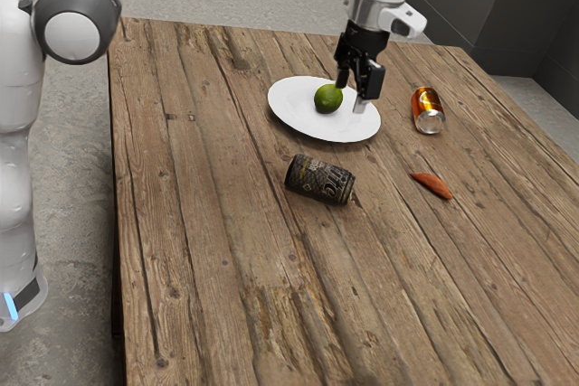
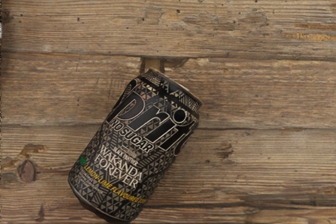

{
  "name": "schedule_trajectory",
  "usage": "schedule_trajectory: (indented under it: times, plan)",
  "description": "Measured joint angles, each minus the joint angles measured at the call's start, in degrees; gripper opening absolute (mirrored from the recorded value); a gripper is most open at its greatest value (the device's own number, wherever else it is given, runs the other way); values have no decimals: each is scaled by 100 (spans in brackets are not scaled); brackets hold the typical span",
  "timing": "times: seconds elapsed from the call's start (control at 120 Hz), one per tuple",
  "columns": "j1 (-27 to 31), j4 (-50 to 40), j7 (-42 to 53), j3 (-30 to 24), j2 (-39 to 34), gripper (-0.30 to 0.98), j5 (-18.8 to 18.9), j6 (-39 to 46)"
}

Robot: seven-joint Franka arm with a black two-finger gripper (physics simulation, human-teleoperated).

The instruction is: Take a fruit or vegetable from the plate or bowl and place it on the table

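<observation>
A green lime [image 1: 328, 98] lies on the white plate [image 1: 294, 113] in the exterior view. My gripper [image 1: 351, 97] is over the plate, just to the lime's side toward the exterior view's right. Its two fingers stand apart, and I see nothing held between them. How high the fingertips are above the plate I cannot tell. An orange-red vegetable piece, perhaps a carrot or sweet potato [image 1: 431, 184], rests on the bare wood of the table [image 1: 235, 250].
A black patterned can [image 1: 320, 179] lies on its side near the plate; the wrist view also has this black can [image 2: 137, 148] on the planks. An orange can [image 1: 427, 109] lies beyond the plate, toward the exterior view's right.
</observation>
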Motion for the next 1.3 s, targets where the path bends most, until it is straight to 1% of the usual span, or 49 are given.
schedule_trajectory:
  times: [0.25,0.517,0.583,0.65,0.717,0.775,0.867,0.967,1.058,1.15,1.3]
  plan:
    - [4,-16,-35,-11,-34,69,67,-9]
    - [-4,-3,-1454,-8,-177,69,30,-355]
    - [-17,70,-1802,185,-176,69,29,-382]
    - [-55,106,-2115,678,-128,69,31,-394]
    - [33,134,-2396,1277,130,69,22,-359]
    - [62,370,-2612,1729,478,69,44,-314]
    - [76,860,-2851,2202,1115,69,143,-226]
    - [127,1061,-2880,2702,1647,69,205,239]
    - [341,1433,-2782,2814,2063,69,189,654]
    - [393,1710,-2609,2772,2403,69,153,1059]
    - [520,1985,-2271,2494,2711,69,-143,1508]
